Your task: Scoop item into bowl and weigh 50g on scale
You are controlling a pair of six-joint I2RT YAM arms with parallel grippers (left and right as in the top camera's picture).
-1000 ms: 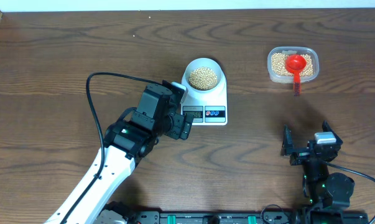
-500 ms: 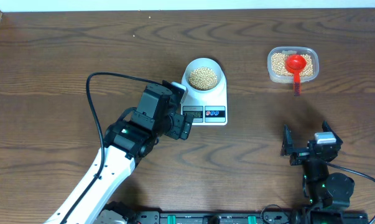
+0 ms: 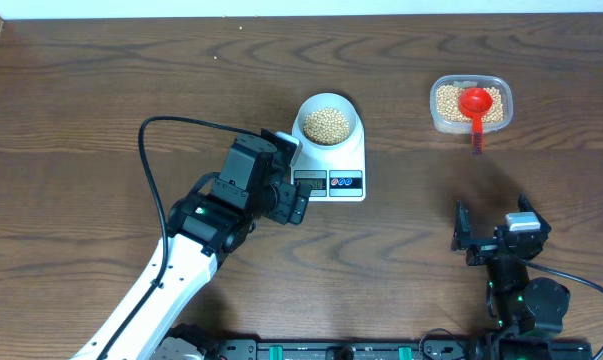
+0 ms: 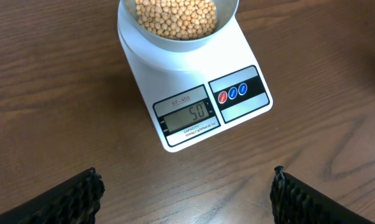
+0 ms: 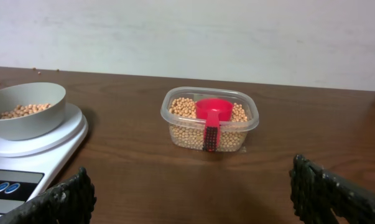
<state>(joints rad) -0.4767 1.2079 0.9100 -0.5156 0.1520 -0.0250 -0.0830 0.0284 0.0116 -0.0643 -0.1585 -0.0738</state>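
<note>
Sitting on scale (image 4: 193, 78), bowl (image 3: 328, 98) of beans (image 3: 327, 124)

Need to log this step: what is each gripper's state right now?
Left gripper: open, holding nothing.
Right gripper: open, holding nothing.

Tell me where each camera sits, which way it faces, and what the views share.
Overhead: above the brown wooden table, looking straight down; white left arm and left gripper at the flat white digital scale, right gripper near its base.
Left wrist: on that arm, tilted down at the scale's display and the pale round bowl of tan beans; black fingertips in the bottom corners.
Right wrist: low, facing level at the clear plastic tub holding the red scoop; black fingertips likewise.
Shared: scale and bowl in all three.
</note>
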